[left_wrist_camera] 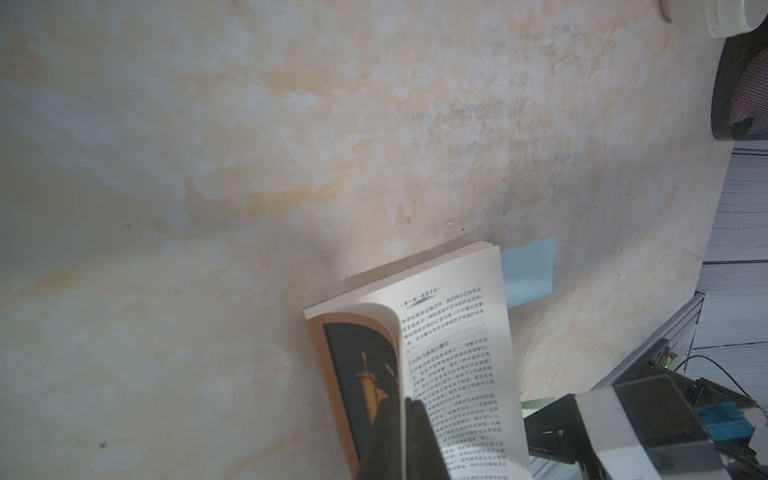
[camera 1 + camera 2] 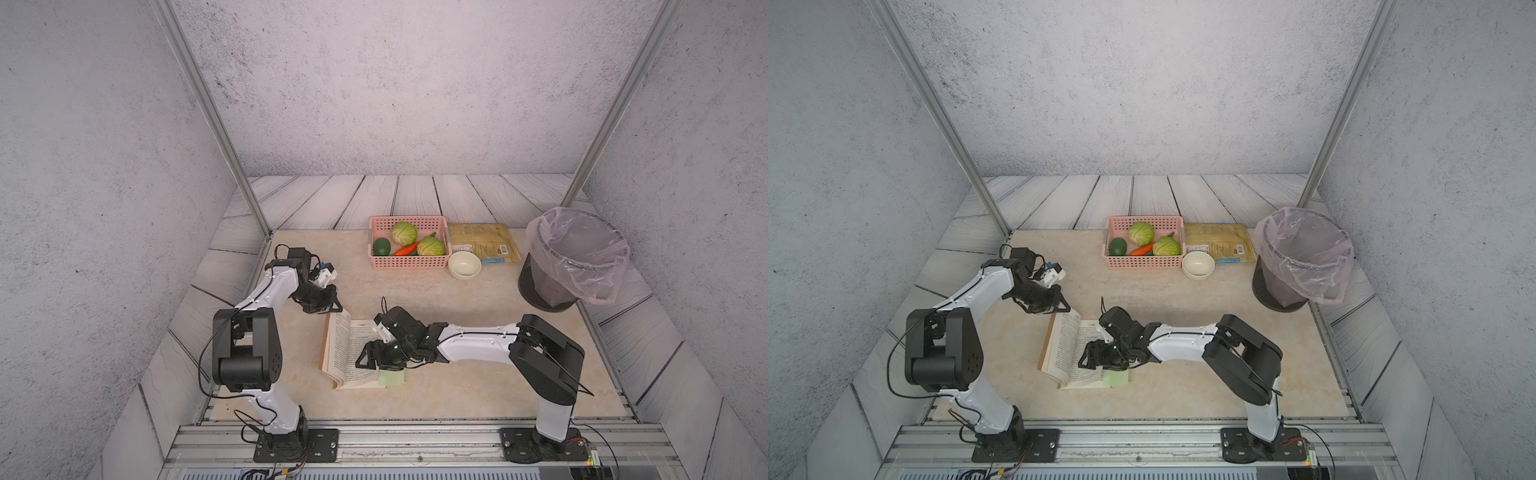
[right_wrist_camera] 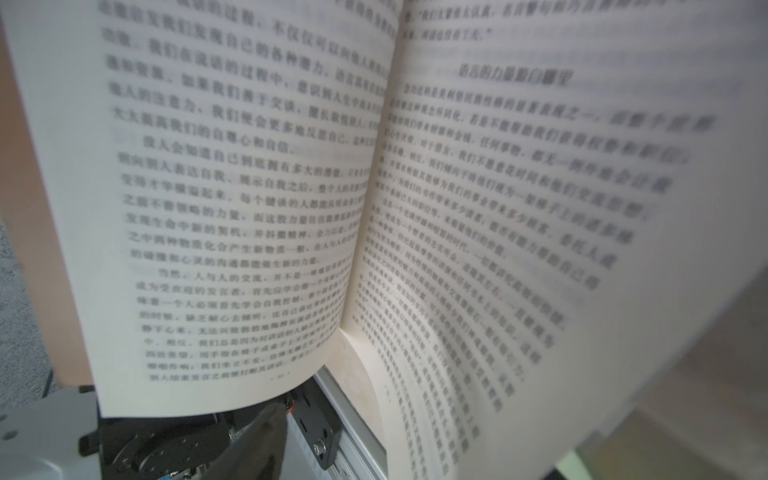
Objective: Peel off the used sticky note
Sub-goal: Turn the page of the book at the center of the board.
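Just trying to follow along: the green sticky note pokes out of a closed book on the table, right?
Not closed: both top views show the book lying open. The green sticky note does poke out of it, on the table.

left arm: white shell, black joints | right arm: same, green light | cables: thin black

- A pink basket is sitting ahead of me, holding two cabbages, an avocado and a carrot.
- A white bowl is resting just beside it, touching a flat packet.
- A lined bin is standing to my right.
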`<move>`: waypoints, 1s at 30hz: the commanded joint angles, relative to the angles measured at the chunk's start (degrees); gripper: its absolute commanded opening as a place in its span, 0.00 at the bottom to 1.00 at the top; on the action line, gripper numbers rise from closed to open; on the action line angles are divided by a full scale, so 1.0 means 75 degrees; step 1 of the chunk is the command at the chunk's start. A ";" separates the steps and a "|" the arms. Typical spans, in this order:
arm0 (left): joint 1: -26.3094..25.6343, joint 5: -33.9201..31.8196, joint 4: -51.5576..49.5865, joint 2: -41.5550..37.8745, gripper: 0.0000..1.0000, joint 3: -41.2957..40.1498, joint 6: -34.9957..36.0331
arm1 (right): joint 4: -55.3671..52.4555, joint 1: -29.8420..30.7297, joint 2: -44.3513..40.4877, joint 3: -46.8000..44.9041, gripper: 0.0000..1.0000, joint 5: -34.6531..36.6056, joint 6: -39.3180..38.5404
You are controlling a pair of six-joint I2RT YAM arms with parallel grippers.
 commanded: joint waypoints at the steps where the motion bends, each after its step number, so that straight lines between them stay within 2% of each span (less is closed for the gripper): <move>1: 0.0072 0.0003 -0.0146 -0.0146 0.00 -0.0041 0.0129 | -0.0429 -0.0049 0.0097 0.0122 0.77 0.0404 0.0202; 20: 0.0072 -0.0004 -0.0144 -0.0139 0.00 -0.0047 0.0138 | 0.0989 -0.0158 0.0513 0.0144 0.83 -0.0017 0.0499; 30: 0.0067 -0.0021 -0.0144 -0.0099 0.00 -0.0047 0.0135 | 0.1241 -0.0121 0.0423 0.0551 0.86 -0.0443 0.0178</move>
